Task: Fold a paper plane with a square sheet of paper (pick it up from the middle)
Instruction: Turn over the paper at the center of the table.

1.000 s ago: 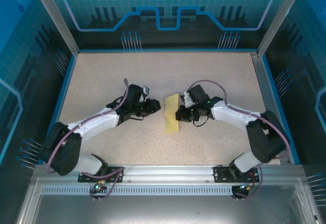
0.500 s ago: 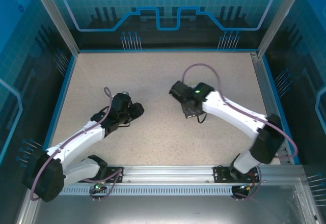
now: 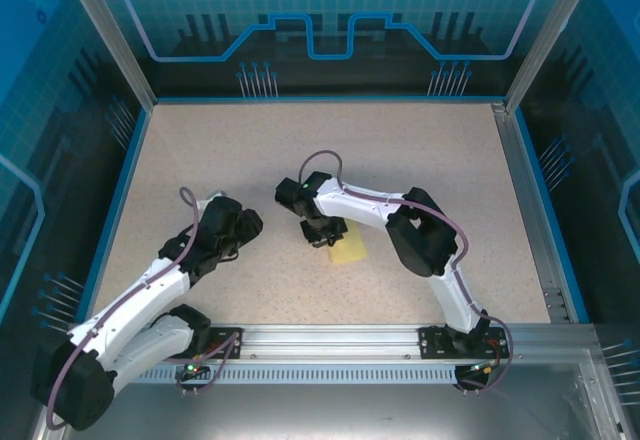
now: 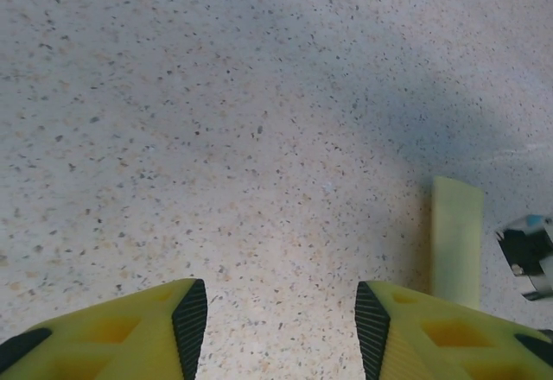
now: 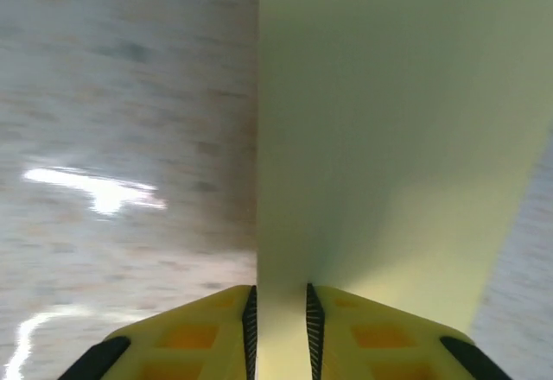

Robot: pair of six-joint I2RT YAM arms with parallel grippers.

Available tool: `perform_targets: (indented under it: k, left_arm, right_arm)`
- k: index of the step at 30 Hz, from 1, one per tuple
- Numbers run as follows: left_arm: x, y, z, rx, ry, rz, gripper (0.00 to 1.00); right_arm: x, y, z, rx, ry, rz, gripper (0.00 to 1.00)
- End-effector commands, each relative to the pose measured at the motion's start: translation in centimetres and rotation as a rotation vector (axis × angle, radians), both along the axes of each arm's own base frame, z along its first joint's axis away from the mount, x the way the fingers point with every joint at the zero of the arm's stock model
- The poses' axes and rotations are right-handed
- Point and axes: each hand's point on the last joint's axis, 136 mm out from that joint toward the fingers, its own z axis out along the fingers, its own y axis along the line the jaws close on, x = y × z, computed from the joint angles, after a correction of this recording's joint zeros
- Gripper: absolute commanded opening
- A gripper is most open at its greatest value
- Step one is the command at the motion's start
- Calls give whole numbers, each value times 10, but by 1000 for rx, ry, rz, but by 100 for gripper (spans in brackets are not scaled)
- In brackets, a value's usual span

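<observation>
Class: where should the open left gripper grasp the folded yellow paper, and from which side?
Likely the free end of the folded paper, sticking out past the right gripper over it. Come from the left, since that thin edge faces the left gripper.

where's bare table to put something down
Bare: the far half of the speckled beige table, up to the blue back edge, and the right side along the metal rail. Crowded at centre: right gripper on the folded pale-yellow paper, left gripper nearby.
</observation>
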Motion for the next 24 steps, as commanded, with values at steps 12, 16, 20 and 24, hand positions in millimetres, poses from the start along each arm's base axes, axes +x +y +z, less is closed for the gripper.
perform_targets:
  k: [12, 16, 20, 24]
  left_arm:
    - [21, -99, 7, -317, -8, -396, 55]
    - [33, -140, -4, -332, 63, -496, 53]
    - [47, -175, -16, -326, 127, -547, 48]
    - [59, -182, -40, -309, 197, -508, 45]
  right_arm:
    - [31, -19, 45, 595, -13, -74, 35]
    - [49, -57, 36, 651, -31, -136, 35]
    - [63, -73, 26, 700, -20, -165, 34]
    - [68, -73, 13, 725, 3, -170, 33]
